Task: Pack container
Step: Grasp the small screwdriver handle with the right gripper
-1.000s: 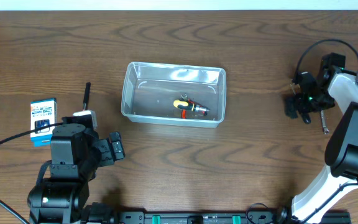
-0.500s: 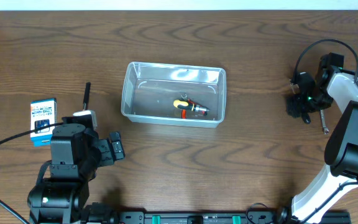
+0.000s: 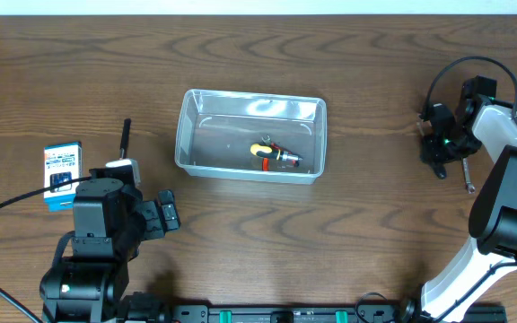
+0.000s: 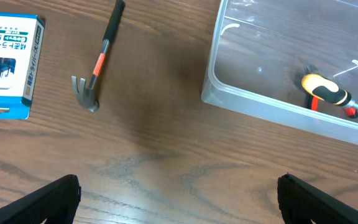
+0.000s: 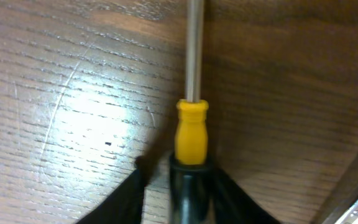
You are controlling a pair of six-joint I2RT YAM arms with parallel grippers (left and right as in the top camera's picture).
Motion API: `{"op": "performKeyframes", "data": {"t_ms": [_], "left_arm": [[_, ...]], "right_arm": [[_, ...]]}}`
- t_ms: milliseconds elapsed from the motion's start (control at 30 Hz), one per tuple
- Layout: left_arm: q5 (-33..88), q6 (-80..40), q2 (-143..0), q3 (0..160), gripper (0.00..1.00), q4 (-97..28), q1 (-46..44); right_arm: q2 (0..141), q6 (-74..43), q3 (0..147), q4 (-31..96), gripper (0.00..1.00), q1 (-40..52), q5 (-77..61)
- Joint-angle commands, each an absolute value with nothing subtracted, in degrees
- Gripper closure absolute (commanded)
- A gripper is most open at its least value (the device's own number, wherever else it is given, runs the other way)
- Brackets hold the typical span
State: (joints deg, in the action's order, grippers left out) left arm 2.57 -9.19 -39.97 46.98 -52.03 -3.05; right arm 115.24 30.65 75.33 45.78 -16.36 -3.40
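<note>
The clear container sits at mid-table with a yellow, black and orange tool lying in it; the left wrist view shows its wall too. At the far right lies a screwdriver with a yellow collar, black handle and steel shaft. My right gripper is low over it. Its jaws stand narrow on either side of the black handle, the right one against it. A thin strip of wood shows beside the left one. My left gripper is open over bare wood, holding nothing.
A small hammer with an orange-banded black handle lies left of the container. A blue-and-white box lies further left. In the overhead view the screwdriver's shaft tip points toward the table's far edge.
The right gripper's jaws have narrowed around the screwdriver's handle, and it has shifted slightly. The left arm, container, hammer and box have not moved.
</note>
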Motion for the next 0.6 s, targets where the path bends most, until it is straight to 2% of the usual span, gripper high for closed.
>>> {"op": "performKeyframes", "data": {"t_ms": [0, 300, 400, 467, 567], "left_arm": [[1.89, -9.08, -39.97, 48.12, 0.02, -51.77, -2.92], [1.89, -9.08, -39.97, 48.12, 0.02, -51.77, -2.92], [1.89, -9.08, -39.97, 48.12, 0.02, -51.77, -2.92], [1.89, -9.08, -39.97, 48.12, 0.02, -51.77, -2.92], [1.87, -9.06, -39.97, 48.12, 0.02, -51.77, -2.92]], "right_arm": [[116.6, 30.46, 76.01, 46.0, 0.71, -15.99, -4.99], [116.6, 29.87, 76.01, 46.02, 0.88, -15.97, -4.99], [116.6, 29.17, 76.01, 46.0, 0.91, -15.97, -5.02], [116.6, 29.19, 76.01, 45.98, 0.98, -15.94, -5.02], [116.57, 28.71, 76.03, 45.89, 0.99, -15.64, -4.99]]}}
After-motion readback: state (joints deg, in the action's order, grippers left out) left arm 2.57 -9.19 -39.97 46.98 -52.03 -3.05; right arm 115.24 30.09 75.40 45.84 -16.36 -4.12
